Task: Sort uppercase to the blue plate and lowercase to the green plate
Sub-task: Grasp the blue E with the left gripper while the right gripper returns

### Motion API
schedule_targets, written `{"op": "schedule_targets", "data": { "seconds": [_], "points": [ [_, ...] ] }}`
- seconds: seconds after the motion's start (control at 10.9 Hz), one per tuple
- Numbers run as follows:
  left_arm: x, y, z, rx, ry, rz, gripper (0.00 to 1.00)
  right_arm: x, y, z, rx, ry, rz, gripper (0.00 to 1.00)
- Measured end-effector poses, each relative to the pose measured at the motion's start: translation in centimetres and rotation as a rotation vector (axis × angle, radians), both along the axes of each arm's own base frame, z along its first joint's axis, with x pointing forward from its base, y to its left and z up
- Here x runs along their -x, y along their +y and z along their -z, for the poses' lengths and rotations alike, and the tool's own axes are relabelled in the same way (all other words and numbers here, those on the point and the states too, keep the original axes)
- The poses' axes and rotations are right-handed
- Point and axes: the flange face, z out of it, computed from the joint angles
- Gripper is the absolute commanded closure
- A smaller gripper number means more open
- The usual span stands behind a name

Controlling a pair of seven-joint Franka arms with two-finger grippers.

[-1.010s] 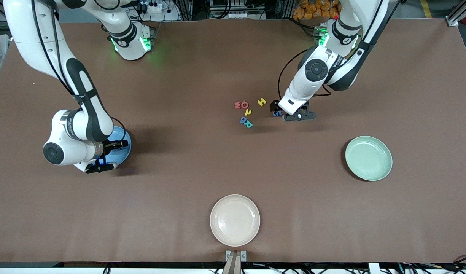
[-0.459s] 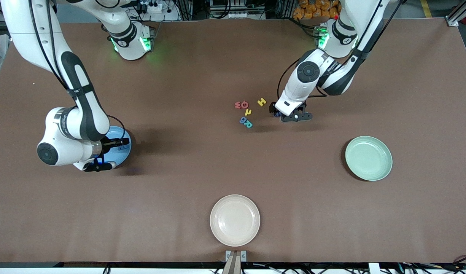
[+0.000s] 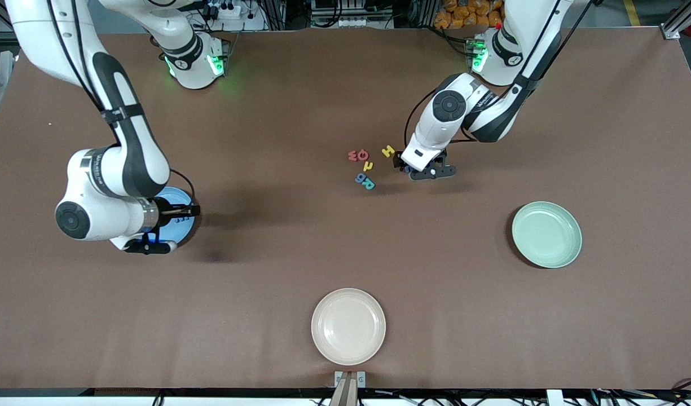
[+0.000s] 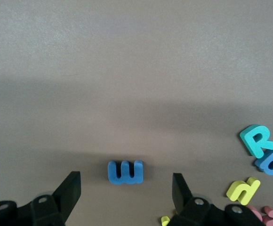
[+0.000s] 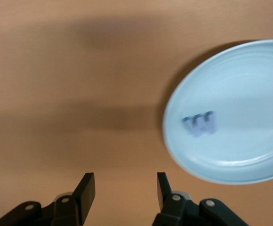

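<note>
A: What was seen at the right arm's end of the worktop (image 3: 277, 254)?

B: The right gripper (image 5: 123, 190) was raised by the blue plate's (image 5: 249, 94) rim, jaws spread, nothing between them. A blue W (image 5: 200, 124) lay in that plate.

A: And in the middle?

B: A cluster was noted: red letters (image 3: 357, 155), a yellow lowercase letter (image 3: 368, 166), a yellow H (image 3: 388, 150), a blue lowercase letter (image 3: 360, 179) touching a teal R (image 3: 369, 184). A cream plate (image 3: 348, 326) was nearer the camera.

A: The left arm's end?

B: The left gripper (image 4: 126, 192) was still above a small blue letter (image 4: 125, 172), jaws spread on either side, not touching it. The green plate (image 3: 546, 234) lay empty.
</note>
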Motion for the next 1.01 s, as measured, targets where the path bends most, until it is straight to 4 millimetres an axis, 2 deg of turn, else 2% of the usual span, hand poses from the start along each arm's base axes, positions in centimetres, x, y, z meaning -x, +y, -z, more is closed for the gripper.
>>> {"op": "schedule_targets", "data": {
  "seconds": [0.18,0.46,0.73,1.01],
  "points": [
    [0.0,-0.1,0.6,0.007,0.001,0.003,0.13,1.3,5.3,-2.2,0.04,0.005,0.024,0.39],
    [0.2,-0.1,1.6,0.01,0.013,0.007,0.14,3.1,10.3,-4.7,0.094,0.004,0.098,0.39],
    [0.2,0.1,2.3,0.004,0.01,0.025,0.15,5.1,14.8,-4.9,0.153,0.02,0.176,0.39],
    [0.4,0.1,2.9,0.007,0.019,0.019,0.17,8.1,21.2,-4.9,0.19,0.017,0.257,0.39]
  ]
}}
